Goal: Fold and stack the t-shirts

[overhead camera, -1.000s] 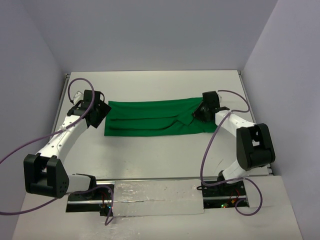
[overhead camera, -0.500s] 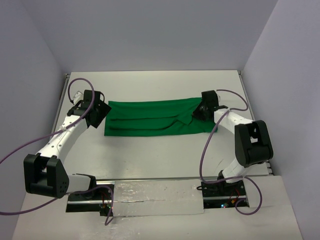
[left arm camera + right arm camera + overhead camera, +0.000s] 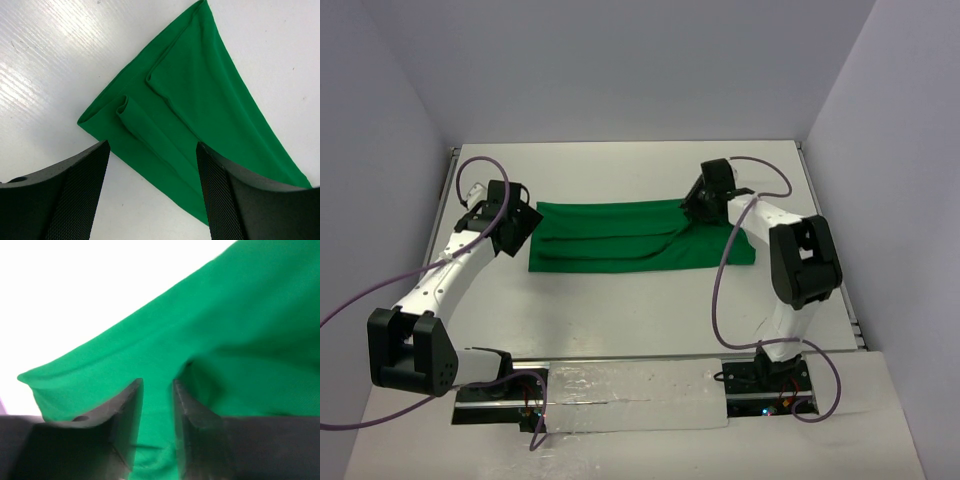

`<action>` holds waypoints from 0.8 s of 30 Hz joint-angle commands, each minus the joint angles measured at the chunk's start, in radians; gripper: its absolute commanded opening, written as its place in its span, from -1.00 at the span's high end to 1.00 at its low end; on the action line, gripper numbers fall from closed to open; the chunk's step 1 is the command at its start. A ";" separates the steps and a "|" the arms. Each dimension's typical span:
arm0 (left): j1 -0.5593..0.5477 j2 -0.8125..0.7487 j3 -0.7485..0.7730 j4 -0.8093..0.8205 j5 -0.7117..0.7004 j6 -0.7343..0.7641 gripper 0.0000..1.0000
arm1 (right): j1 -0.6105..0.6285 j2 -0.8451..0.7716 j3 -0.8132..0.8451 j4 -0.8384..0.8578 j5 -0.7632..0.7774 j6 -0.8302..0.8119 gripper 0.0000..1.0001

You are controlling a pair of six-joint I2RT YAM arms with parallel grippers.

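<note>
While the left pincer (image 3: pixel 151 150) hangs wide open with nothing in it, the action is all on the other side! The shirt (image 3: pixel 610 240) lies as a long green band on the tabletop (image 3: pixel 620 310), stretched from one pincer to the other. One end sits directly below the left pincer's spread fingers. You can see stacked layers there and a small rolled fold, but the lengthwise folding doesn't look done.

Over to the right pincer (image 3: pixel 156 385). Its jaws stand close together, and a pucker of cloth gathers right at their tips. That reads as jaws opening over the cloth, not pinching it, though the wrist view is blurred. The fingers are by the far long edge, well in from the right end. The near corner trails away from the pincer and rests flat on the tabletop.

So the step in hand looks like arranging the lengthwise folds toward the right end. The crosswise fold, when it comes, calls for a lift high enough to clear the layers underneath. Then comes a steady carry across the band, and a drop with the edges lined up. If only one corner were pinched, that end could twist or sag on the way. The left pincer looks well placed to come down and pin its end while the fold goes over.
</note>
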 commanded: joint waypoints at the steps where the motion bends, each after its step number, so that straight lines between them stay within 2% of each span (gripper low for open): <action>1: -0.009 -0.003 -0.003 -0.001 0.007 0.011 -0.56 | 0.043 0.070 0.127 -0.046 0.012 0.010 -0.33; 2: -0.009 -0.002 -0.002 -0.002 0.007 0.013 -0.56 | 0.045 0.069 0.127 -0.049 0.021 0.007 -0.46; 3: -0.009 -0.002 -0.003 0.000 0.008 0.017 -0.56 | 0.046 0.059 0.119 -0.045 0.032 0.005 -0.51; 13: -0.025 0.009 -0.013 0.017 0.016 0.022 -0.55 | 0.028 -0.162 0.119 -0.097 0.043 -0.086 -0.54; 16: -0.031 0.005 -0.012 0.021 0.014 0.023 -0.55 | 0.036 -0.206 0.075 -0.097 0.028 -0.122 -0.54; 20: -0.049 0.014 -0.002 0.036 0.027 0.062 -0.50 | 0.047 -0.229 -0.035 -0.075 -0.019 -0.131 -0.44; 24: -0.079 0.046 0.002 0.003 0.017 0.095 -0.35 | 0.067 -0.273 -0.194 -0.003 -0.065 -0.102 -0.23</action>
